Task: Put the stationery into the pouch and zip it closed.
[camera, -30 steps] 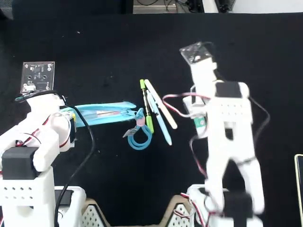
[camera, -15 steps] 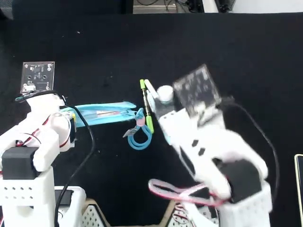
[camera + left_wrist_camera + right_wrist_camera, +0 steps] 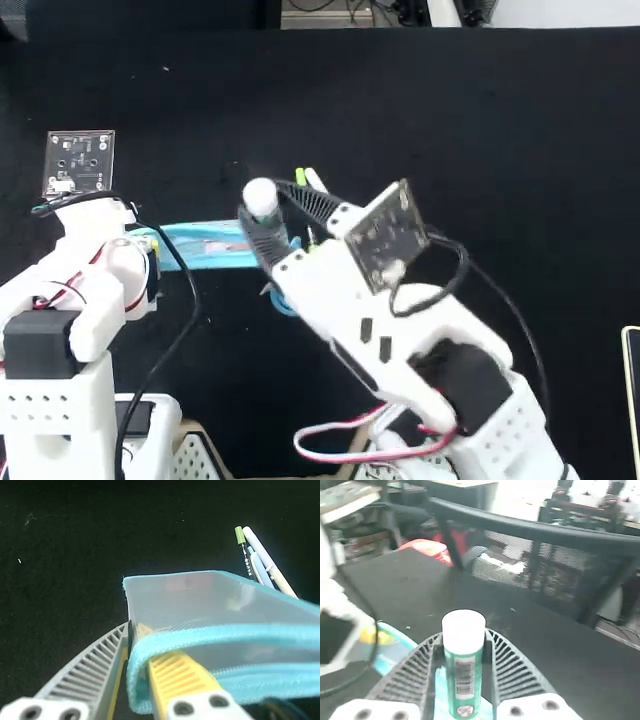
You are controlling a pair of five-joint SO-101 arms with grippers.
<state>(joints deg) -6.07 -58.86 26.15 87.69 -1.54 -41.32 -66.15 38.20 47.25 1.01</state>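
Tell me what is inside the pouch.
Through the pouch wall only faint smudges show, nothing identifiable. The pens lie outside; the right arm covers its far end.

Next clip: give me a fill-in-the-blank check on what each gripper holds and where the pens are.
The right gripper is shut on a glue stick with a ___ cap.
The left gripper clamps one end of the turquoise ___.
The pens lie on the black ___, not yet packed.
Missing words: white; pouch; table.
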